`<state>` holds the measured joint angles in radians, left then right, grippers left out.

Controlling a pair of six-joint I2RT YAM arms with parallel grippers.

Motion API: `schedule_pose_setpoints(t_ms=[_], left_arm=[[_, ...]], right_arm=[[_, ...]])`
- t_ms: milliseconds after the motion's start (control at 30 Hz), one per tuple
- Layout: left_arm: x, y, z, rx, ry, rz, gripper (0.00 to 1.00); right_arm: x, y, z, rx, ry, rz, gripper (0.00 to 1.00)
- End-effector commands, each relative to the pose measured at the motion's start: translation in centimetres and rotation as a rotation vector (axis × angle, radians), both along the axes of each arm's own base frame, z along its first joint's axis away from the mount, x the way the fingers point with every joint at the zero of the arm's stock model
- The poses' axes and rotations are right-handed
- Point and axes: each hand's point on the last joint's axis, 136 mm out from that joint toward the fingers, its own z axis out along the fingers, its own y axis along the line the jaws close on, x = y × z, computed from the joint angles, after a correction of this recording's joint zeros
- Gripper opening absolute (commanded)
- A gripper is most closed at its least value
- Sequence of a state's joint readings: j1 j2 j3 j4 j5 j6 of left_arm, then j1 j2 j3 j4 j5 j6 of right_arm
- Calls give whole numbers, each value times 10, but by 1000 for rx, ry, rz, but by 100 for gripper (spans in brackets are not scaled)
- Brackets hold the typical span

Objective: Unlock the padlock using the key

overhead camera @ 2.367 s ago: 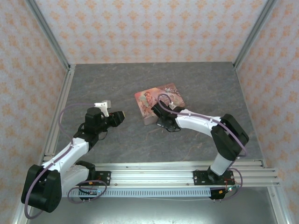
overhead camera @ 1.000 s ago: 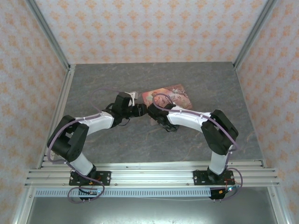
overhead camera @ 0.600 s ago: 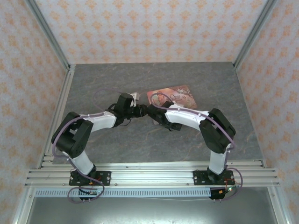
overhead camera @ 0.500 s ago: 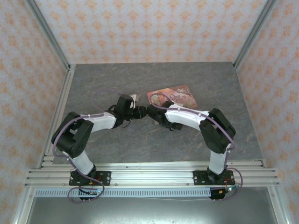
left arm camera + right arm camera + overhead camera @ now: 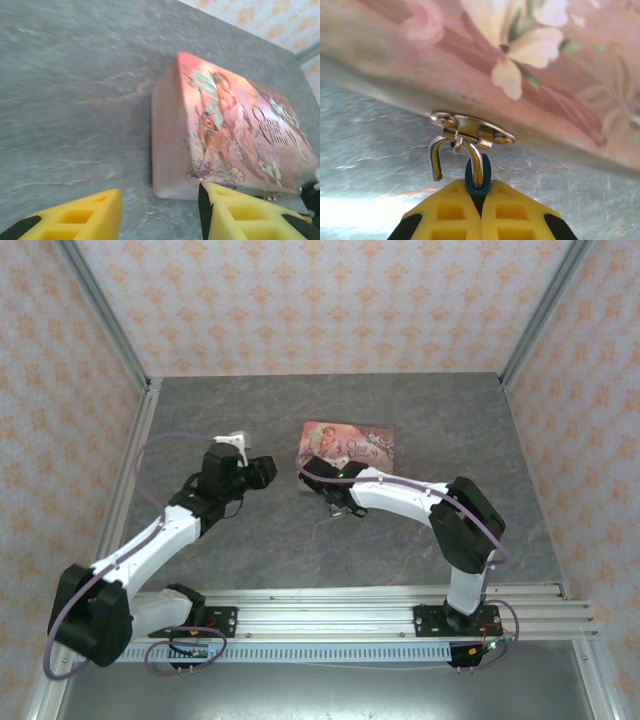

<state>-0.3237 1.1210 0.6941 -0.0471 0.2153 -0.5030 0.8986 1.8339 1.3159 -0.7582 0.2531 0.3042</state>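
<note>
Starting nearest me, the left arm has swung back toward its own side. Half a second ago it sat nose to nose with the right one beside the tin [image 5: 350,443]; now the left end effector [image 5: 262,471] hangs apart from it over bare bench [image 5: 300,540]. Its fingers stand apart with only bench showing between them, so I call it released. Where the key is I cannot tell.

Next out, the right end effector [image 5: 481,192] is clenched on the padlock [image 5: 478,175], with just a sliver of blue body showing above the fingertips. Beyond that, the shackle [image 5: 436,155] hooks through the hasp [image 5: 470,126] on the tin's side. One leg of it ends free in the air rather than down in the body. I read that as the lock sprung, so the unlocking itself looks done, which would explain the left arm backing off.

Farthest out, the tin has turned since a second ago, seemingly dragged round by the right arm's hold, and now lies squarer to the back wall. What remains, in my judgement, is at most slipping the shackle off the hasp
</note>
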Motion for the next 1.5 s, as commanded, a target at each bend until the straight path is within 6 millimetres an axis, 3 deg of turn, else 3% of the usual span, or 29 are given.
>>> schedule_pose_setpoints(t_ms=[0,167,267,400,667,833,967,1167,1467], left_arm=[[-22,36,-21,86,94,93,46],[-28,48,-14,64,90,122,47],[-27,48,-13,49,96,123,48],[-22,45,-13,36,104,119,47],[-14,31,-26,-12,130,75,47],[-17,27,-33,-58,145,78,46],[-23,24,-36,-59,144,62,46],[-33,25,-41,-65,141,63,47],[-30,15,-28,-95,95,25,47]], right_arm=[[6,43,10,6,-16,207,0],[-14,86,10,21,-10,370,0],[-27,96,12,85,-8,399,0],[-33,77,17,214,-34,305,0],[-41,39,17,540,124,175,0],[-40,29,13,549,218,99,0],[-31,16,10,494,229,-65,0],[-23,23,12,600,230,-282,0],[-19,12,1,642,195,-498,0]])
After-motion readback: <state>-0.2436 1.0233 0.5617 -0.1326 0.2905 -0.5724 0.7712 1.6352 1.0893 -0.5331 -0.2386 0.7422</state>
